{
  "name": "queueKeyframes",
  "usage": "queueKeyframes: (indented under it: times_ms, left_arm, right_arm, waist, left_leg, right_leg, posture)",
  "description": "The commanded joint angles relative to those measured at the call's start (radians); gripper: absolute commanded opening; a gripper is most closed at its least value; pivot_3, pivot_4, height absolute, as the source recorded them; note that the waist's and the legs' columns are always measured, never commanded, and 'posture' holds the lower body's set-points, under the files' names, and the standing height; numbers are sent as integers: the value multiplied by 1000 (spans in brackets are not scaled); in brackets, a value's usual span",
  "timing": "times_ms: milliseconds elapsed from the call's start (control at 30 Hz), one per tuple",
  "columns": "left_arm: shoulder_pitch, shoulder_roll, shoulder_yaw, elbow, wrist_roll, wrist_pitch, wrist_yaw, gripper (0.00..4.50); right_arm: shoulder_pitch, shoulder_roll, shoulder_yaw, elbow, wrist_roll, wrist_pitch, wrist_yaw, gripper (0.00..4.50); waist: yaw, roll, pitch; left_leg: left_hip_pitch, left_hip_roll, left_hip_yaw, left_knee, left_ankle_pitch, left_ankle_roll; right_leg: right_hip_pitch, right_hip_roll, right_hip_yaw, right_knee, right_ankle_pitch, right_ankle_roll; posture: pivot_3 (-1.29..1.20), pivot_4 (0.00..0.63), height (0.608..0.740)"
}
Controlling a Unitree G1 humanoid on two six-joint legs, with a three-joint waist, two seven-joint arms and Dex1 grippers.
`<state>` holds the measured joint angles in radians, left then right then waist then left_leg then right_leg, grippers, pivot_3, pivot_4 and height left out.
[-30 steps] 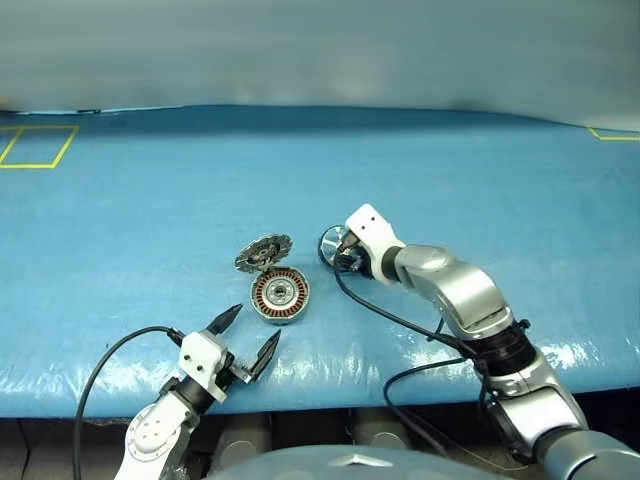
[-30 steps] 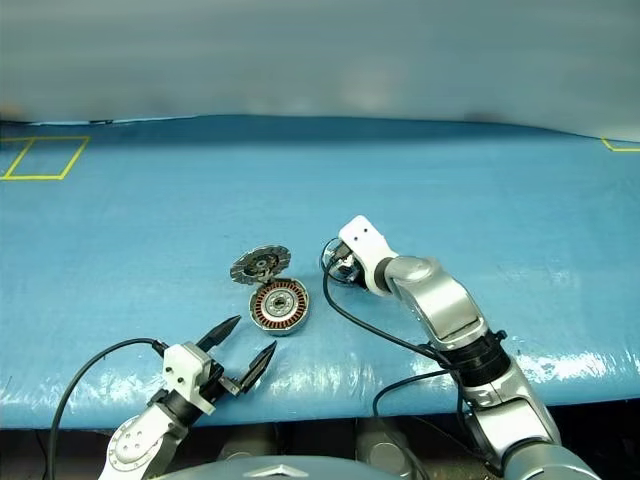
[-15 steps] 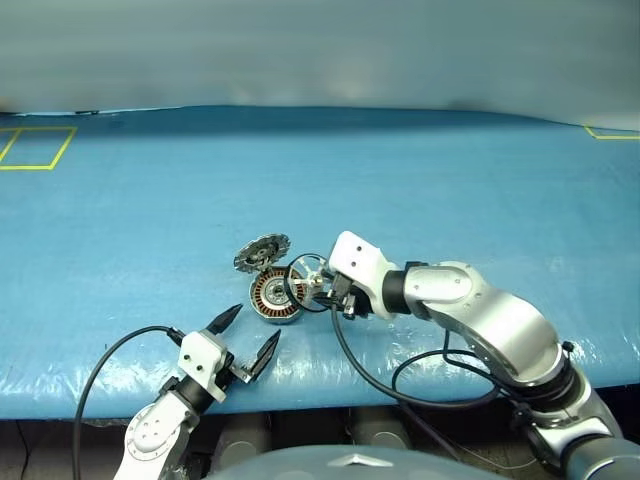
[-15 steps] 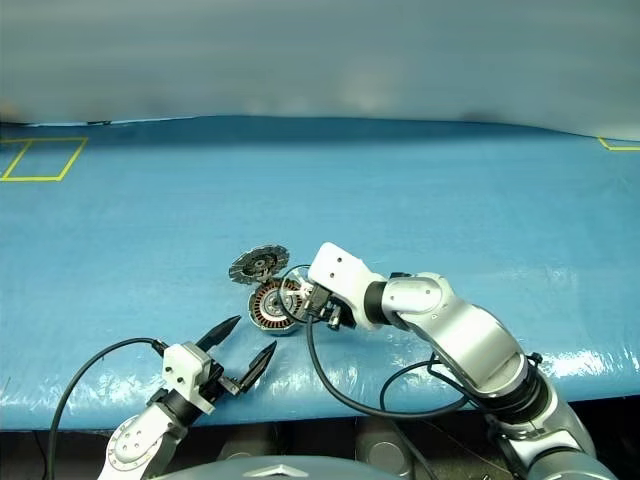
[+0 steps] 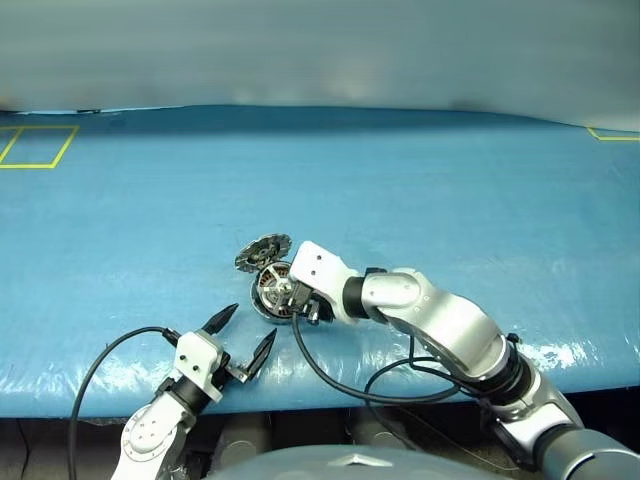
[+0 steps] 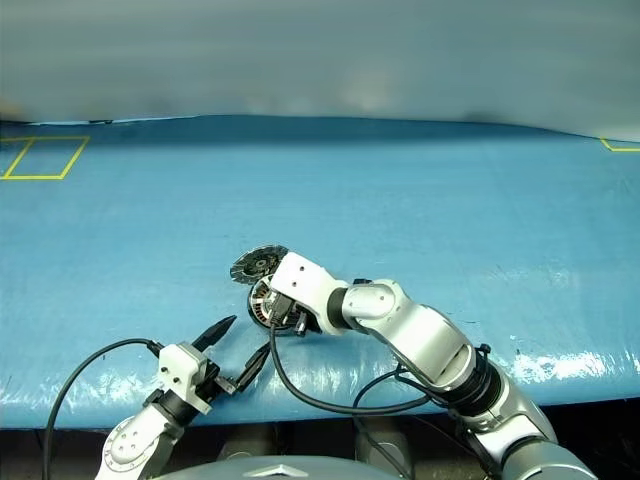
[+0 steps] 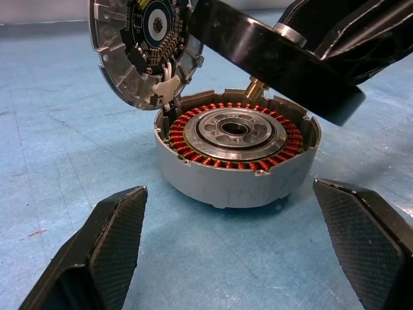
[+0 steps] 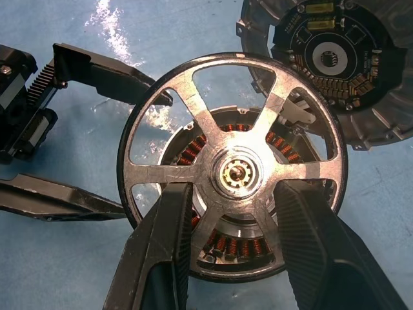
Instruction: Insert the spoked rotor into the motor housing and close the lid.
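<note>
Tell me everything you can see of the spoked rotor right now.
The spoked rotor is a flat metal wheel: dark rim with a silvery edge, six broad silvery spokes and a round hub with a small toothed brass-coloured centre. The right gripper is shut on it, a black finger on each side of the hub. It hangs face-on over the open motor housing, whose copper windings show through the gaps between spokes. It looks not yet seated. The lid stands open beside it.

Silvery metal spoked rotor (image 8: 235, 173), copper-wound grey motor housing (image 7: 235, 174), glossy blue table cover (image 5: 450, 180).
</note>
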<state>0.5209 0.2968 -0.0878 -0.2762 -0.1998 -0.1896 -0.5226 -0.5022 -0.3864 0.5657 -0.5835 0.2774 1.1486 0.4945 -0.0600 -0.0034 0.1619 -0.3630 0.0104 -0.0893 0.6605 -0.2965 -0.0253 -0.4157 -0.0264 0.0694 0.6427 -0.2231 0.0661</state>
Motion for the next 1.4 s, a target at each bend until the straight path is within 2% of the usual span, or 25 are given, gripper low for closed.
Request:
queueKeyframes:
  times_ms: [33,1200,1400]
  left_arm:
    - [4,-2,0,-38,-5,-21,3,4500]
    - [9,-6,-11,-24,7,-24,11,4500]
    - [10,-6,-11,-19,6,-27,10,4500]
  right_arm:
    - [-27,15,-1,-3,-10,-33,-5,1554]
    - [9,24,10,66,-28,-45,9,1554]
    - [12,25,5,62,-31,-44,6,3544]
  waist:
    - [0,0,0]
    - [0,0,0]
    - [0,0,0]
  left_leg:
    - [0,0,0,0,0,0]
    - [0,0,0,0,0,0]
    - [0,0,0,0,0,0]
  right_leg:
    - [0,0,0,0,0,0]
    - [0,0,0,0,0,0]
    - [0,0,0,0,0,0]
  posture:
    - [0,150,740]
    - [0,150,740]
    - [0,150,740]
